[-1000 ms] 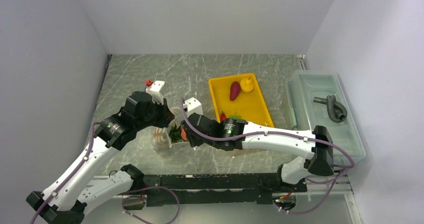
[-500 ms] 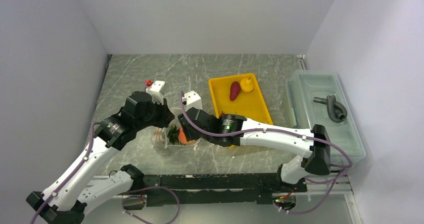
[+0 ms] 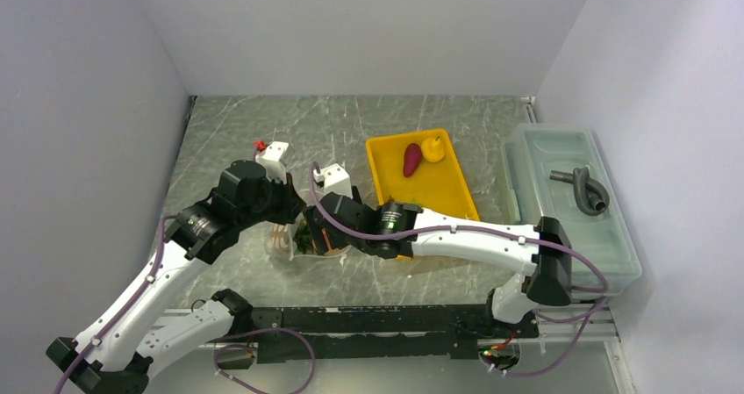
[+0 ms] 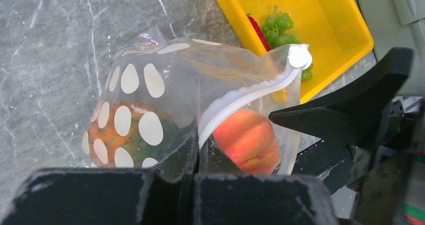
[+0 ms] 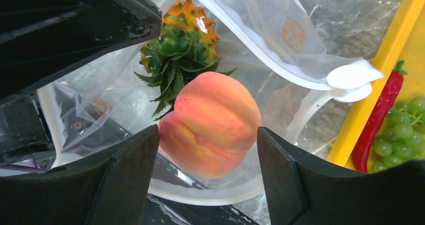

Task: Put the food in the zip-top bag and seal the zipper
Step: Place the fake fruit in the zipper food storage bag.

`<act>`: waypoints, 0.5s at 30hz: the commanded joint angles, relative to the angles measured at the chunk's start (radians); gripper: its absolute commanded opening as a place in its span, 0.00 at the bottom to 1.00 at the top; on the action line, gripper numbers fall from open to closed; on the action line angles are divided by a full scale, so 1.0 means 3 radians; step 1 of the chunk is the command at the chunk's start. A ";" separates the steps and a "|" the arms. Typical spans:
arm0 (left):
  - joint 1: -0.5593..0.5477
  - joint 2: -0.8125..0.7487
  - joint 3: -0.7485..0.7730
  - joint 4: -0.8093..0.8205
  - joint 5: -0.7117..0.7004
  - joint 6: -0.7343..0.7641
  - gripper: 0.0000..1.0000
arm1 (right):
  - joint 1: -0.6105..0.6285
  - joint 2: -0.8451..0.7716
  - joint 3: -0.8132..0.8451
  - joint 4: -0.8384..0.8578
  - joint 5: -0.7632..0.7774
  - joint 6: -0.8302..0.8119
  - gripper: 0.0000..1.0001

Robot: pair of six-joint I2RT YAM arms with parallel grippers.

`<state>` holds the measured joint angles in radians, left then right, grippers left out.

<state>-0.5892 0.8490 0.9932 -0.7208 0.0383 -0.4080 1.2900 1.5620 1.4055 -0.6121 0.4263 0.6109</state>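
The clear polka-dot zip-top bag (image 4: 150, 84) lies between the two arms with its mouth held up. My left gripper (image 4: 196, 152) is shut on the zipper (image 4: 245, 94) at the mouth's edge. An orange pineapple (image 5: 180, 44) sits deep inside the bag. The peach (image 5: 213, 122) rests in the bag's mouth between the spread jaws of my right gripper (image 5: 208, 135), which is open. In the yellow tray (image 3: 439, 192) lie a purple eggplant piece (image 3: 411, 159), a yellow pear (image 3: 432, 149), a red chilli (image 5: 378, 117) and green grapes (image 5: 401, 135).
A translucent lidded bin (image 3: 561, 227) stands at the right with a grey hose piece (image 3: 583, 188) on it. White walls close in the grey marble table on three sides. The tray's near corner sits just right of the bag.
My right gripper stayed at the bag's mouth with the peach, and its jaws spread apart. The left gripper kept its hold on the zipper edge.
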 commanded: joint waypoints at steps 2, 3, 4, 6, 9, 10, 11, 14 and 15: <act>0.0021 -0.0018 0.0028 0.0092 0.0067 0.0031 0.00 | -0.0004 0.0130 0.0090 -0.0033 0.0065 0.0148 0.75; 0.0022 -0.0021 0.0028 0.0092 0.0067 0.0031 0.00 | -0.0001 0.0146 0.0090 -0.0038 0.0071 0.0156 0.75; 0.0021 -0.0023 0.0024 0.0088 0.0067 0.0031 0.00 | -0.0004 0.0167 0.0091 -0.0040 0.0072 0.0161 0.75; 0.0021 -0.0028 0.0023 0.0091 0.0066 0.0033 0.00 | -0.0004 0.0186 0.0074 -0.0029 0.0054 0.0171 0.76; 0.0022 -0.0028 0.0023 0.0091 0.0067 0.0034 0.00 | -0.0003 0.0215 0.0065 -0.0016 0.0030 0.0183 0.76; 0.0024 -0.0028 0.0023 0.0091 0.0067 0.0035 0.00 | -0.0004 0.0225 0.0065 -0.0013 0.0022 0.0189 0.76; 0.0026 -0.0028 0.0023 0.0091 0.0067 0.0036 0.00 | -0.0004 0.0235 0.0065 -0.0008 0.0014 0.0192 0.76; 0.0026 -0.0028 0.0022 0.0091 0.0067 0.0035 0.00 | -0.0004 0.0244 0.0066 -0.0005 0.0019 0.0202 0.76; 0.0026 -0.0028 0.0023 0.0091 0.0069 0.0036 0.00 | -0.0009 0.0253 0.0065 -0.0008 0.0029 0.0202 0.77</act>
<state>-0.5873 0.8486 0.9932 -0.7235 0.0387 -0.4080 1.2900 1.6321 1.4055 -0.6212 0.4259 0.6559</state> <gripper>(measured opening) 0.012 0.758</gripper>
